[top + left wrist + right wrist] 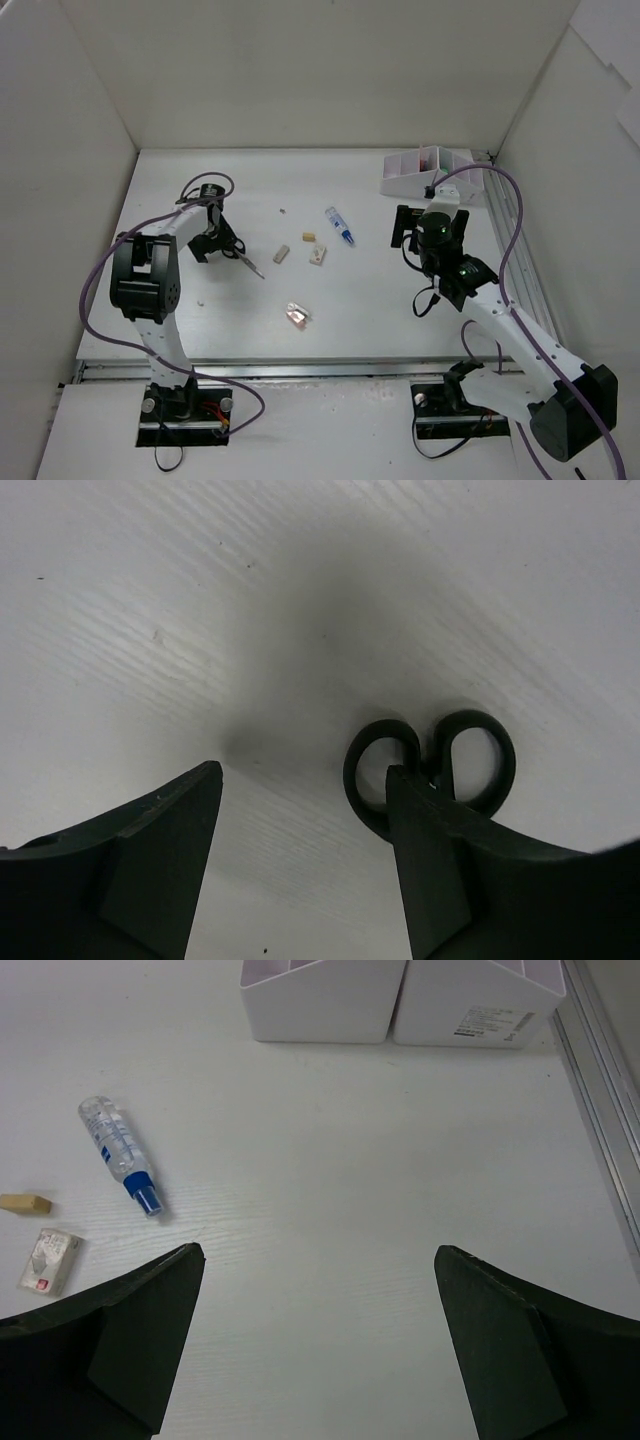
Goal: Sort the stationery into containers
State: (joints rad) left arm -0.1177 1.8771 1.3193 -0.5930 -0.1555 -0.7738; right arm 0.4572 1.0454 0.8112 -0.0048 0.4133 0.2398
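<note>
Left gripper hung low with jaws apart and nothing between them, 1 finger overlapping the scissors at the handle. Risk: jaws did not straddle the handle, so closing could shove the scissors aside or catch only 1 loop and let them pivot. Scissors: black, 2 oval loops, flat on the table, well apart from the organiser. Right gripper gaped, empty.

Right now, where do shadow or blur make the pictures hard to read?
Left wrist view: a broad soft shadow darkens the table beyond the scissors; the near fingers are blurred. Right wrist view: even light, the tube sharp. Top view: even light, no glare.
</note>
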